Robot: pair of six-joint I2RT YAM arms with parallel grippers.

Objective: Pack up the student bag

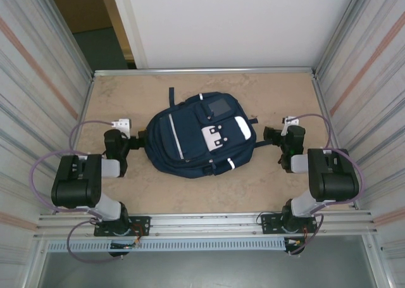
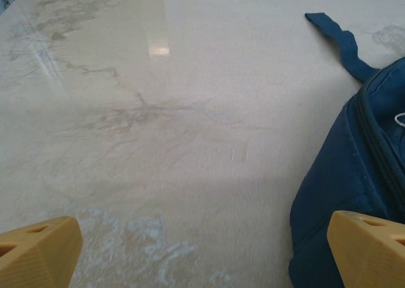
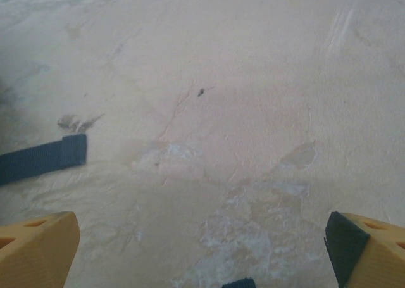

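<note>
The student bag (image 1: pixel 199 136), navy blue with white patches and thin reflective stripes, lies flat in the middle of the table, zips shut. My left gripper (image 1: pixel 123 131) stands open just left of it, low over the table. In the left wrist view the bag's side (image 2: pixel 354 174) lies against the right yellow fingertip (image 2: pixel 370 247), and a top strap (image 2: pixel 338 44) trails across the far table. The left gripper (image 2: pixel 202 253) holds nothing. My right gripper (image 1: pixel 285 133) is open just right of the bag. In the right wrist view the right gripper (image 3: pixel 202 250) hangs over bare table, a dark strap end (image 3: pixel 41 158) lying at the left.
The beige table (image 1: pixel 272 180) is boxed in by striped curtains on both sides and a white panel at the back. A metal rail (image 1: pixel 202 221) with the arm bases runs along the near edge. A small dark piece (image 3: pixel 239 283) shows at the bottom edge.
</note>
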